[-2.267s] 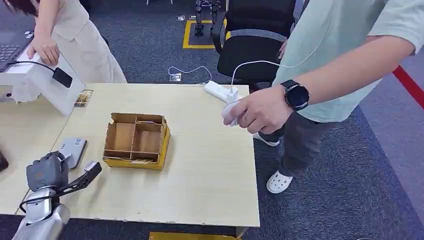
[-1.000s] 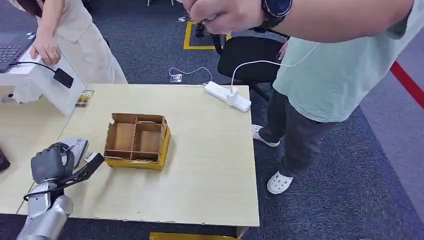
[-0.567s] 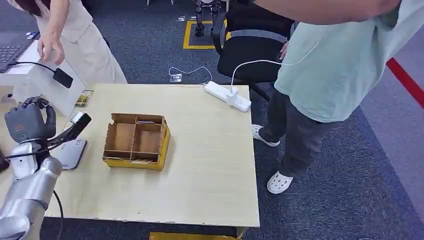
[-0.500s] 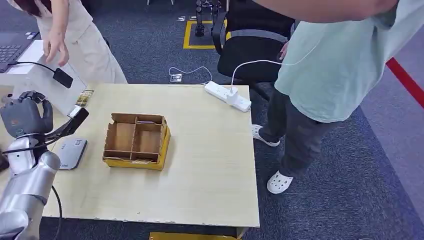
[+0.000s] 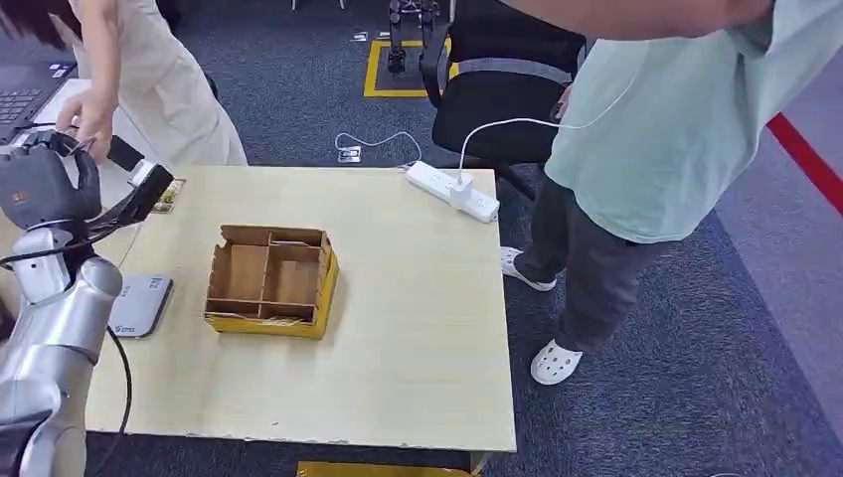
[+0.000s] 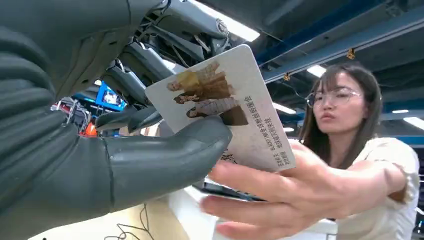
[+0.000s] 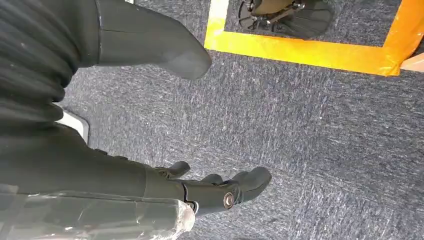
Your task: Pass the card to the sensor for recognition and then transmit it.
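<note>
Head view: the left hand (image 5: 40,189) is raised at the table's (image 5: 418,328) far left corner, close to a person's hand (image 5: 87,117); the card is hidden behind the hand there. The reader (image 5: 139,305) lies flat beside the cardboard box (image 5: 270,280). Left wrist view: the card (image 6: 222,107) is pinched between thumb and fingers, its lower part covered by the thumb; the person's hand (image 6: 300,192) touches its outer end from beneath. Right wrist view: the right hand (image 7: 200,125) hangs over carpet, fingers apart, holding nothing.
</note>
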You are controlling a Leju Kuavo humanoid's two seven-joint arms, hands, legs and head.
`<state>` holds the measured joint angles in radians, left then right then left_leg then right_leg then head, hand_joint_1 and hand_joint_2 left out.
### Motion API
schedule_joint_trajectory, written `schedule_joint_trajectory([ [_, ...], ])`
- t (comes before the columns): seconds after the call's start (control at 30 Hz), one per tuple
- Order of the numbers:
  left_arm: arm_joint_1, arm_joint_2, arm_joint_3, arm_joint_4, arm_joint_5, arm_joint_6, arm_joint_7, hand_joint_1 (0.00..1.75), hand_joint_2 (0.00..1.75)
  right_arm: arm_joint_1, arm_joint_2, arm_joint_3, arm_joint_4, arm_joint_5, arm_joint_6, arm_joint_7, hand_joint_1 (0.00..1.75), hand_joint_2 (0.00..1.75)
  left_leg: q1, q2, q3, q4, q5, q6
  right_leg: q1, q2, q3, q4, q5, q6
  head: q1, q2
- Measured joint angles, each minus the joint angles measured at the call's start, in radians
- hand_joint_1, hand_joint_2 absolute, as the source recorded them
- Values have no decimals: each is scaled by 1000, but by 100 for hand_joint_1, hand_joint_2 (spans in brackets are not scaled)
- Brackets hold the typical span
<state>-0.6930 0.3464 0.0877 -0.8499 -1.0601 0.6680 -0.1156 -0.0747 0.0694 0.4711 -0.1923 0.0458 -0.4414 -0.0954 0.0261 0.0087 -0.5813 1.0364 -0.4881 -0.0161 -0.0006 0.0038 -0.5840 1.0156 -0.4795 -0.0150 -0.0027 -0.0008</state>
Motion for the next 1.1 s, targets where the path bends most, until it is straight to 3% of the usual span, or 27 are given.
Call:
schedule_joint_trajectory([
  [0.23,-5,-2,-12,4,0,1,-2,175,175,0,1,0,0,-1,0,0,0,175,0,2,0,0,0,0,0,2,-1,0,0,0,0,0],
  [0.27,-5,-3,-13,5,0,1,-2,0,175,0,1,0,0,0,0,0,0,175,0,2,0,0,0,0,0,2,-1,0,0,0,0,0],
  [0.47,-4,-7,-13,9,64,-16,-14,0,175,0,3,0,0,3,0,0,0,175,0,2,-1,0,0,0,0,2,-1,0,0,0,0,0],
  [0.57,-4,-6,-17,9,115,-108,-21,0,175,0,3,0,0,5,0,0,0,175,0,2,-1,0,0,0,0,1,-1,0,0,0,0,0],
  [0.63,-4,6,-37,13,108,-177,8,0,175,0,3,0,0,8,1,2,0,175,0,2,-1,0,0,0,0,1,-1,0,0,0,0,0],
  [0.83,-5,68,-67,25,72,-218,93,0,175,2,3,-2,0,8,3,4,0,175,0,4,-1,0,0,0,0,4,-2,1,1,-1,0,0],
  [1.1,-1,101,-71,34,72,-222,93,0,175,2,3,-4,0,11,3,9,0,175,0,4,-1,0,0,0,0,3,-2,1,0,-1,0,0],
])
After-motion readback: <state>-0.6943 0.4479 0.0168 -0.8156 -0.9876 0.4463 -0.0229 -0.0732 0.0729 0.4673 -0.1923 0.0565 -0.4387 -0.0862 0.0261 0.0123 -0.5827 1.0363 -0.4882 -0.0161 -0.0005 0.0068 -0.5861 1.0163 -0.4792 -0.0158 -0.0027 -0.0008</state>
